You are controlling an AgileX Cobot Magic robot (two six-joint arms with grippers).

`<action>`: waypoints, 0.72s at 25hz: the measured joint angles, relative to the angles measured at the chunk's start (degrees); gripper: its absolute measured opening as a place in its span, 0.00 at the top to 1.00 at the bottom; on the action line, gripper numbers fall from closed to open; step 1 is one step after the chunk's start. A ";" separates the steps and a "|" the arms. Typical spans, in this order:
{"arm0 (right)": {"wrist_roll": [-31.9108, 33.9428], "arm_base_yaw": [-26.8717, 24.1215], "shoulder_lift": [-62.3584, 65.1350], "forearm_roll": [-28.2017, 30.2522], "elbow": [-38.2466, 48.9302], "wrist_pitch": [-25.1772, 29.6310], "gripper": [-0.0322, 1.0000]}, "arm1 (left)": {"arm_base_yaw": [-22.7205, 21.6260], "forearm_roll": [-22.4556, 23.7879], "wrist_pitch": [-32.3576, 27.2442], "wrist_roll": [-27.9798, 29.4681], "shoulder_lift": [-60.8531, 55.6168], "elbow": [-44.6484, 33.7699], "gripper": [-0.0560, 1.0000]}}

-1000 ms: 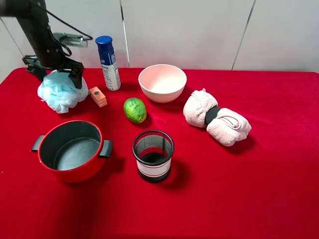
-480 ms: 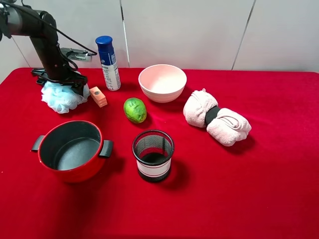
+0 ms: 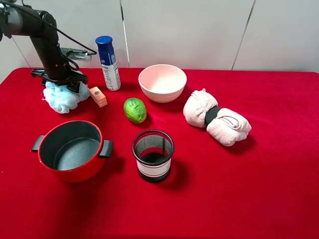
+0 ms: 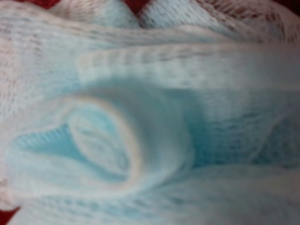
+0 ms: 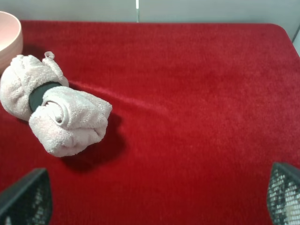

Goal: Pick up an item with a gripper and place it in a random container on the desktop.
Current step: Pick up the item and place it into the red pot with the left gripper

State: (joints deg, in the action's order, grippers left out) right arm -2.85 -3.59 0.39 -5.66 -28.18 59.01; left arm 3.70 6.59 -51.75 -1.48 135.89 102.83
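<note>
The light blue mesh pouf [image 3: 61, 97] lies on the red cloth desktop [image 3: 259, 179] at the back left. My left gripper [image 3: 59, 80] is pressed down into its top. The finger ends are sunk in the mesh, with the jaws part shut on it. The left wrist view is filled by pouf mesh [image 4: 150, 117]. The red pot [image 3: 72, 150] with a dark grey inside stands empty in front of the pouf. My right gripper [image 5: 152, 204] is open and empty over bare cloth, with its fingertips [image 5: 26, 199] at the frame corners. It is out of the exterior view.
A blue spray can [image 3: 108, 62], an orange block [image 3: 98, 96], a green fruit [image 3: 134, 110], a pink bowl [image 3: 162, 82] and a black mesh cup [image 3: 153, 155] stand mid-table. A rolled pink towel [image 3: 216, 117] lies at the right, also in the right wrist view [image 5: 56, 115].
My left gripper has come down and moved slightly right onto the pouf, pressing it smaller. Between half a second ago and now it has barely moved.
</note>
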 joint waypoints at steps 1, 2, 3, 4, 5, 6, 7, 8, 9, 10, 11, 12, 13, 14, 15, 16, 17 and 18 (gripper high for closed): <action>0.00 0.00 0.00 0.00 0.00 0.00 0.30 | 0.00 0.00 0.00 0.00 0.00 0.00 0.41; 0.00 0.00 0.00 0.00 0.00 0.00 0.30 | 0.00 0.00 0.00 0.00 0.00 0.00 0.42; 0.00 0.00 0.00 0.00 0.00 0.00 0.30 | 0.06 0.00 -0.20 0.00 0.00 0.15 0.42; 0.00 0.00 0.00 0.00 0.00 0.00 0.30 | 0.06 0.00 -0.76 0.00 0.00 0.53 0.42; 0.00 0.00 0.00 0.00 0.00 0.00 0.30 | 0.06 0.00 -1.35 0.00 0.00 0.91 0.42; 0.00 0.00 0.00 0.00 0.00 0.00 0.30 | 0.06 -0.07 -2.13 0.00 -0.05 1.46 0.42; 0.00 0.00 0.00 0.00 0.00 0.00 0.30 | 0.06 -0.20 -3.03 0.00 -0.05 2.06 0.43; 0.00 0.00 0.00 0.00 0.00 0.00 0.30 | 0.06 -0.37 -3.70 0.00 -0.20 2.56 0.43; 0.00 0.00 0.00 0.00 0.00 0.00 0.30 | 0.06 -0.46 -4.50 0.00 -0.48 3.11 0.43; 0.00 0.00 0.00 0.00 0.00 0.00 0.30 | 0.06 -0.61 -5.15 0.00 -0.91 3.58 0.43; 0.00 0.00 0.00 0.00 0.00 0.00 0.30 | 0.06 -0.72 -5.96 0.00 -1.38 4.06 0.43; 0.00 0.00 0.00 0.00 0.00 0.00 0.30 | 0.10 -0.72 -6.61 0.00 -1.98 4.46 0.44; 0.00 0.00 0.00 0.00 0.00 0.00 0.30 | 0.10 -0.72 -7.55 0.00 -2.58 5.00 0.44; 0.00 0.00 0.00 0.00 0.00 0.00 0.30 | 0.10 -0.72 -8.48 0.12 -3.18 5.42 0.44; 0.00 0.00 0.00 0.00 0.00 0.00 0.30 | 0.12 -0.72 -9.31 0.18 -3.62 5.78 0.44; 0.00 0.00 0.00 0.00 0.00 0.00 0.30 | 0.17 -0.72 -10.54 0.18 -4.14 6.08 0.44; 0.00 0.00 0.00 0.00 0.00 0.00 0.30 | 0.17 -0.83 -11.65 0.18 -4.68 6.18 0.44; 0.00 0.00 0.00 0.00 0.00 0.00 0.30 | 0.17 -0.85 -12.77 0.18 -5.06 6.18 0.44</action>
State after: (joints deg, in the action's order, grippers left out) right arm -2.85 -3.59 0.39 -5.66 -28.18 59.01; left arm 3.86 5.74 -64.53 -1.30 130.83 109.02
